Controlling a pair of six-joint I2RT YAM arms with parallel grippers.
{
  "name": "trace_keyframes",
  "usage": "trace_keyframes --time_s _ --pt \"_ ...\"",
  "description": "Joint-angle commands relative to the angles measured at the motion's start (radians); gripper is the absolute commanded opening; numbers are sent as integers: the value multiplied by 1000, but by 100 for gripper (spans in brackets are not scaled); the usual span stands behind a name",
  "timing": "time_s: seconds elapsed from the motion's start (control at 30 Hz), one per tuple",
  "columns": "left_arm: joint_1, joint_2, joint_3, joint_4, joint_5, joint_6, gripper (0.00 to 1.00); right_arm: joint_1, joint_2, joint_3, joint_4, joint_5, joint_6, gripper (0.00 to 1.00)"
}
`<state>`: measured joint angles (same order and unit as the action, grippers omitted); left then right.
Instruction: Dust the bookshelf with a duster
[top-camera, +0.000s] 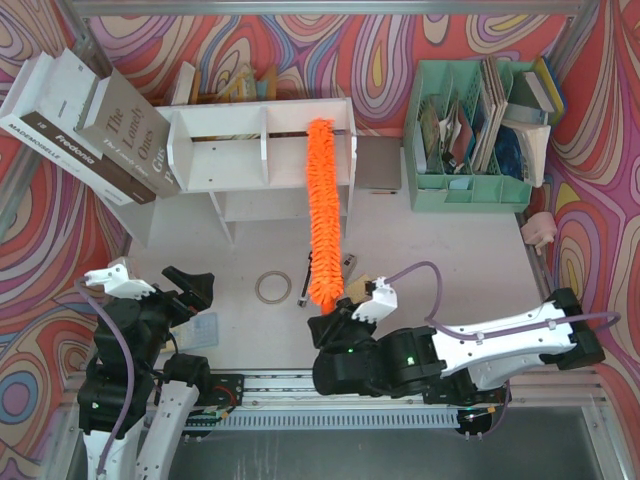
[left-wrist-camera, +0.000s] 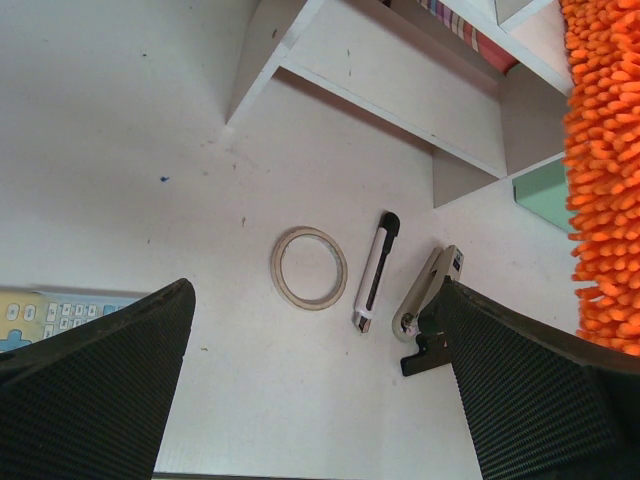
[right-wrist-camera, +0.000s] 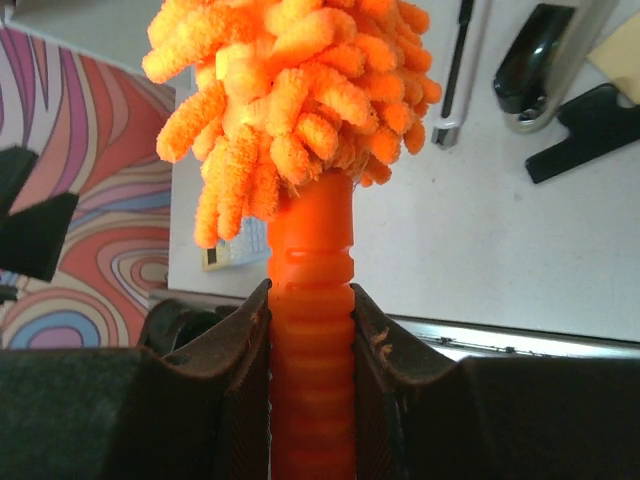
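Observation:
The white bookshelf (top-camera: 240, 150) stands at the back centre, two tiers, a divider in its upper tier. The fluffy orange duster (top-camera: 322, 215) runs from my right gripper up to the shelf, its tip over the right compartment's top edge. My right gripper (top-camera: 335, 325) is shut on the duster's ribbed orange handle (right-wrist-camera: 312, 340), the shaggy head (right-wrist-camera: 290, 90) just beyond the fingers. My left gripper (top-camera: 185, 290) is open and empty above the table at the front left. In the left wrist view its fingers (left-wrist-camera: 90, 390) frame the table, with the duster (left-wrist-camera: 605, 180) at the right edge and the shelf (left-wrist-camera: 400, 90) above.
A tape ring (top-camera: 272, 287), a white pen-like tool (top-camera: 303, 288) and a stapler (left-wrist-camera: 428, 293) lie in front of the shelf. Stacked books (top-camera: 85, 125) lean at the back left. A mint-green organizer (top-camera: 470, 135) stands at the back right. A small calculator (top-camera: 203, 330) lies near my left gripper.

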<state>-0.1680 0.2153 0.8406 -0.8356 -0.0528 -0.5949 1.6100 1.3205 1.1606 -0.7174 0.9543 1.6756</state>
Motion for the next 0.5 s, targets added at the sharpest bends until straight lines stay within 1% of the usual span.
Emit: trace_keyframes --time_s 0.0,0.13,0.27,0.37,0.47 --pt "5 2 -9 7 -2 -6 98 2 -43 -3 -237 99 263 0" --pt "5 2 -9 7 -3 -6 98 1 -52 19 -266 123 255 0" --pt "5 2 -9 7 -4 -8 98 2 -95 25 -206 157 129 0" --pt "5 4 -9 9 -2 -7 98 2 -156 -7 -73 163 -14 0" --pt "6 4 -9 9 -2 -8 98 2 -209 -67 168 145 -208 0"
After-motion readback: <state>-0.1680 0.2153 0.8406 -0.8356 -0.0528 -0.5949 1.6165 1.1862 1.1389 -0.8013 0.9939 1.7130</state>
